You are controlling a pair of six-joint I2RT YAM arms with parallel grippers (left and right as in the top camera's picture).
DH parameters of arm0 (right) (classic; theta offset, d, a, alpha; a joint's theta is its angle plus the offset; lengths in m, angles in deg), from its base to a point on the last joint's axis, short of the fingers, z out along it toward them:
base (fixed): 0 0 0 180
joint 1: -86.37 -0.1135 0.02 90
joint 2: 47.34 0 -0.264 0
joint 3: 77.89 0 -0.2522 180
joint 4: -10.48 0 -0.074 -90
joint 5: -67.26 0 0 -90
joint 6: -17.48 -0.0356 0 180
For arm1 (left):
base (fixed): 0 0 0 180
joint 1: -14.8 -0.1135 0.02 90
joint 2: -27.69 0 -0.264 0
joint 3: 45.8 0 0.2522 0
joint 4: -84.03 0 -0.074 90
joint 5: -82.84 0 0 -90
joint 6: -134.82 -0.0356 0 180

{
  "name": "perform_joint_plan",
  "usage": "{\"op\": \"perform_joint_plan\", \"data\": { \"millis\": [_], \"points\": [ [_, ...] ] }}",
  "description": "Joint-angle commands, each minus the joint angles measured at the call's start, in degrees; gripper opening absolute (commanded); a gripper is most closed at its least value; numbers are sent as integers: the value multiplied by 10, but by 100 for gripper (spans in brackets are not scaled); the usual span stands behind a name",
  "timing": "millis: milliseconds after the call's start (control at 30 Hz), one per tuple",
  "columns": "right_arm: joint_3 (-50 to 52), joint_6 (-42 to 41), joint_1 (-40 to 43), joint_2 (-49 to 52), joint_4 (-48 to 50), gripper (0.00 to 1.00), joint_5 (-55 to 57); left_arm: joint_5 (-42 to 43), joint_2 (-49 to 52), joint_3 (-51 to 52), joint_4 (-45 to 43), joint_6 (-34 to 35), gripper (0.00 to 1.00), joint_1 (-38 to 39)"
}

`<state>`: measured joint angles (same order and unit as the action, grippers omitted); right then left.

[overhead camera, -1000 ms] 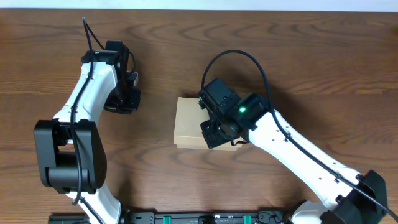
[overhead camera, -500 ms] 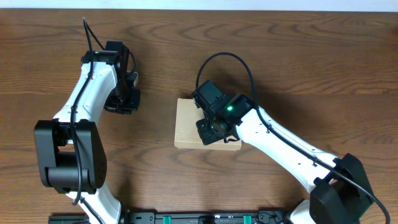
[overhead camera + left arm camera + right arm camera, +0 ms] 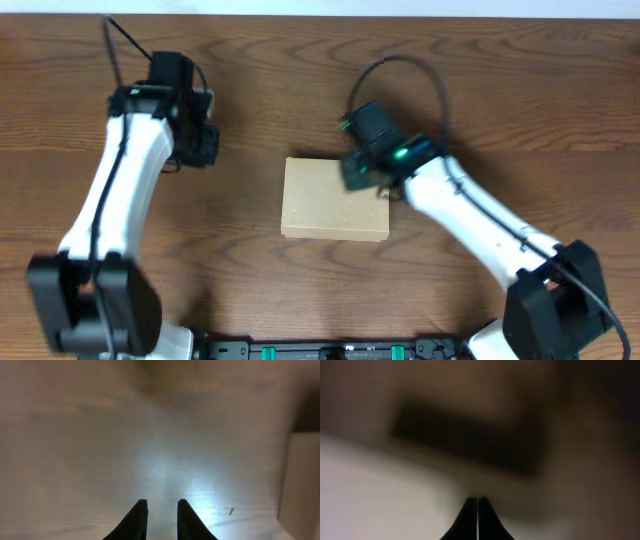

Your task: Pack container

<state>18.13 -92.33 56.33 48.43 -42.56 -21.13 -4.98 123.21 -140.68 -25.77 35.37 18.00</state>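
The container [image 3: 335, 198] is a plain tan cardboard box lying flat at the table's middle, lid down. My right gripper [image 3: 357, 172] hovers blurred over its far right corner. In the right wrist view its fingers [image 3: 477, 499] are pressed together with nothing between them, over blurred tan and dark shapes. My left gripper [image 3: 199, 145] is well left of the box, above bare wood. In the left wrist view its two dark fingers [image 3: 161, 505] stand a narrow gap apart and hold nothing. The box's edge [image 3: 302, 480] shows at that view's right side.
The dark wood table [image 3: 240, 250] carries nothing else that I can see. The right arm's white links [image 3: 480, 225] run from the front right corner toward the box. The left arm [image 3: 115, 200] spans the left side. A black rail [image 3: 320, 350] lines the front edge.
My right gripper has come off the box top and swung back and right, so most of the lid shows. The left arm has shifted toward the far left, its gripper rising from the table.
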Motion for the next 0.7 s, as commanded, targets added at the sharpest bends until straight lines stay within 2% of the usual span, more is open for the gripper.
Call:
{"op": "perform_joint_plan", "data": {
  "millis": [0,67,100,300,400,433,533,667],
  "points": [
    [-3,95,99,0,38,4,68,7,-43,-3,-22,-59,22,-2],
    [-3,120,146,0,60,11,66,23,-52,-3,-23,-58,22,-2],
    [-3,123,164,0,66,6,62,36,-53,-2,-22,-57,22,-2],
    [0,157,234,-11,73,6,3,102,-76,30,-41,-6,20,0],
    [18,168,235,-35,83,5,5,101,-127,97,-79,13,21,10],
    [42,169,231,-60,94,5,17,93,-178,163,-115,36,21,17],
    [109,169,226,-122,116,4,23,92,-267,272,-164,64,21,21],
    [218,151,227,-234,144,4,19,93,-379,383,-186,90,24,21]
  ]
}}
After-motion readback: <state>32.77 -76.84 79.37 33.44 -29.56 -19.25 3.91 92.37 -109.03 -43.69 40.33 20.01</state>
